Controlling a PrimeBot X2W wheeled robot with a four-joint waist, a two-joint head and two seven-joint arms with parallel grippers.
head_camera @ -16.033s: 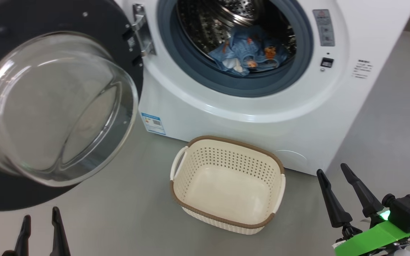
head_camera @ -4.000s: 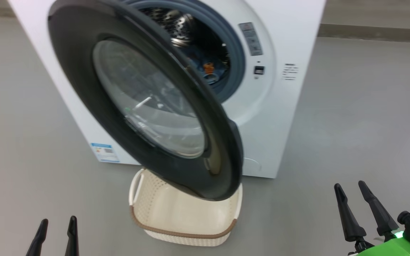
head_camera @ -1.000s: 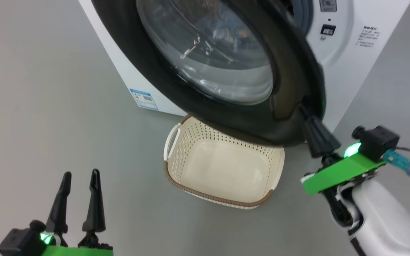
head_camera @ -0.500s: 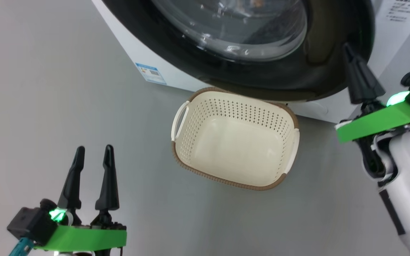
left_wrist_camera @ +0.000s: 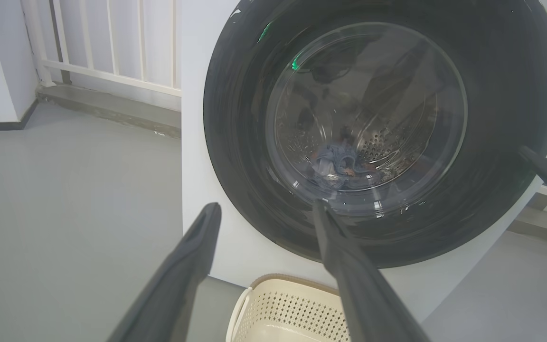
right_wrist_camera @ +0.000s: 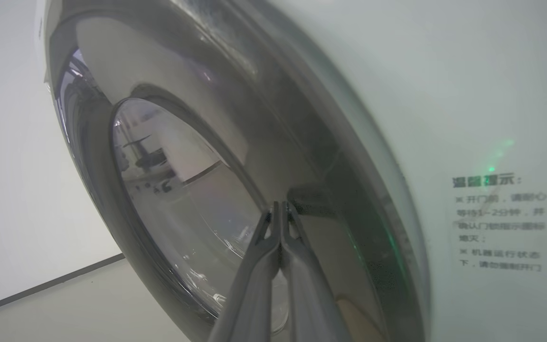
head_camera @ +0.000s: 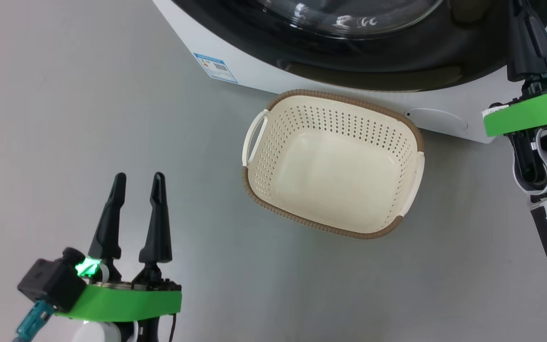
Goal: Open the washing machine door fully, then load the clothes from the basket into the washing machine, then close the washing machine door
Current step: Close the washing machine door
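Washing machine door (left_wrist_camera: pixel 235 142) may not be latched: your right gripper (right_wrist_camera: pixel 280 206), fingers pressed together at its glossy rim, could skid off; left gripper (head_camera: pixel 139 178) has fingers spread.

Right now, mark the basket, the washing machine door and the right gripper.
basket (head_camera: pixel 344 124): head view, far perforated wall.
washing machine door (left_wrist_camera: pixel 235 142): left wrist view, left side of black rim.
right gripper (right_wrist_camera: pixel 280 205): right wrist view, between its closed fingertips.

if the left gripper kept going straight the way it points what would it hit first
Most likely the washing machine door: the open left gripper aims at the lower left of its black rim, above the basket. Nothing seems to lie between, though depth is hard to judge.
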